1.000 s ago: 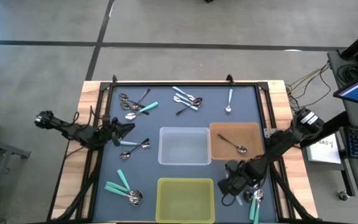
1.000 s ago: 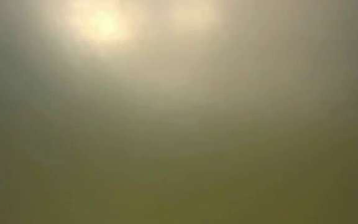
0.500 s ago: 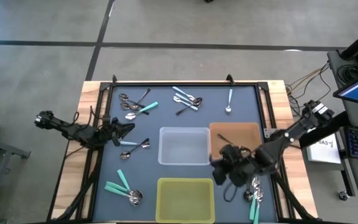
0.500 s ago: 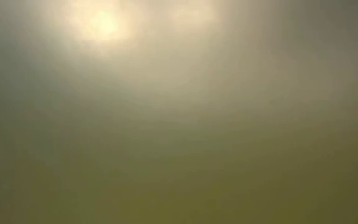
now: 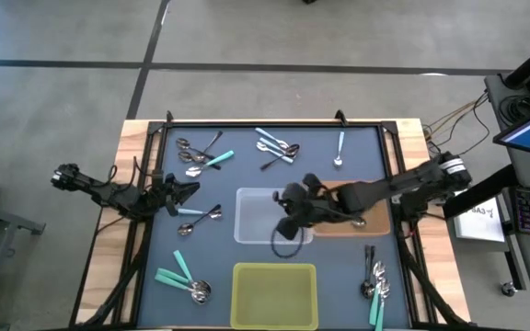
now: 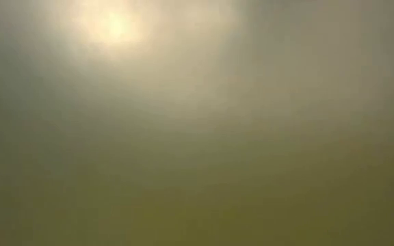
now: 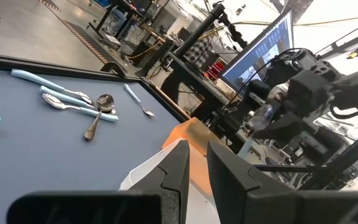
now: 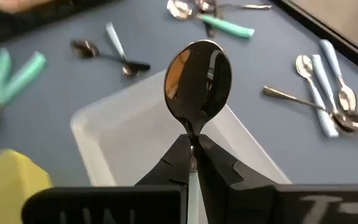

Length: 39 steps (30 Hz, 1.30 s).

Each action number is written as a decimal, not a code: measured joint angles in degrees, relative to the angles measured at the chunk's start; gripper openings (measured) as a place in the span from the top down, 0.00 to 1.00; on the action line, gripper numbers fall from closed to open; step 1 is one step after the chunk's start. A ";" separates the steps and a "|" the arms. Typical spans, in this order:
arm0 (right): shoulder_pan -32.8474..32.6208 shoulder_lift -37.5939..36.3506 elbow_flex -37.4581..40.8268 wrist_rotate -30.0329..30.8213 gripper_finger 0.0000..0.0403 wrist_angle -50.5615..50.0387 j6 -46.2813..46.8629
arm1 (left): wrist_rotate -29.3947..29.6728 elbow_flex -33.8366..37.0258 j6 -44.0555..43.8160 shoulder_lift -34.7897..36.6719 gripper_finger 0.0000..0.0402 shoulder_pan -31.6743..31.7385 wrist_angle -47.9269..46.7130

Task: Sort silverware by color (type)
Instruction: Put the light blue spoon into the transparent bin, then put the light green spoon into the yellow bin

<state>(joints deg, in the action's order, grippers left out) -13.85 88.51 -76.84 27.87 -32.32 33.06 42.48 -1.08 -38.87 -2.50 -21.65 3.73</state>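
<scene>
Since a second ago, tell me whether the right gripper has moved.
Yes. The right gripper, shut on a spoon, has swung from beside the yellow bin to over the clear bin.

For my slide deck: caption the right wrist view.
Right tool shut on a spoon, its shiny bowl raised above the clear bin.

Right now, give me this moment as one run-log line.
right gripper: shut on spoon, above clear bin | left gripper: idle, left table edge | brown bin: one spoon inside
</scene>
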 joint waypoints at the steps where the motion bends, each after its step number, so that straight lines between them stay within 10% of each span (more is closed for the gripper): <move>1: 0.80 1.12 -0.57 -1.53 0.98 0.04 -1.40 | -0.02 -0.02 0.00 0.00 0.90 -0.02 0.02; 19: 0.64 4.17 -2.59 -11.02 0.82 -7.74 5.12 | -0.02 -0.02 0.02 -0.02 0.90 0.00 0.04; 28: -13.41 0.20 -1.96 -14.81 0.81 -30.34 35.50 | -0.02 -0.02 0.00 -0.04 0.90 -0.02 0.07; 39: -36.53 4.04 1.27 -15.02 0.70 -28.37 82.17 | -0.01 -0.02 0.02 -0.04 0.90 -0.02 0.02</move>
<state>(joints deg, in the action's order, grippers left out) -50.38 92.55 -75.57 12.85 -60.69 115.23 42.47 -1.10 -38.85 -2.55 -21.67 3.75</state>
